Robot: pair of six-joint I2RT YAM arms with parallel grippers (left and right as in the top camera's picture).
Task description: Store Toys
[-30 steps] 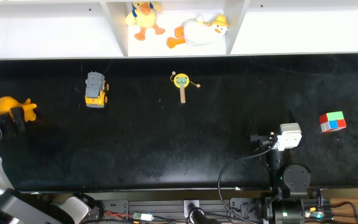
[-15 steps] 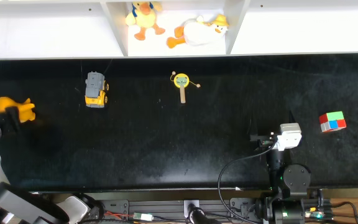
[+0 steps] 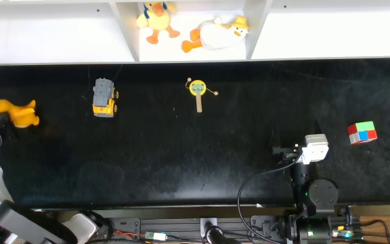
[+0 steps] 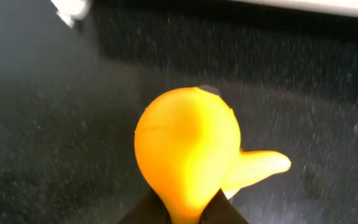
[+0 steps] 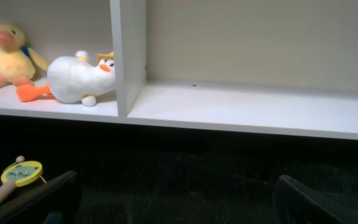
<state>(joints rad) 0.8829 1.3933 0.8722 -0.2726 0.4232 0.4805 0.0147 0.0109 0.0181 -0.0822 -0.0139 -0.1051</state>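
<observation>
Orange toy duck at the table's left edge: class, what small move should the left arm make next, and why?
Probably lift it and carry it towards the shelf: the left gripper is shut on the orange toy duck, and a yellow plush duck and a white plush duck already sit there.

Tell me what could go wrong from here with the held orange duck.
1. The left gripper pinches only a narrow end of the orange duck; it may slip out.
2. The middle shelf bay already holds a yellow plush and a white plush; a push there could knock them.
3. A low path might hit the truck.
</observation>
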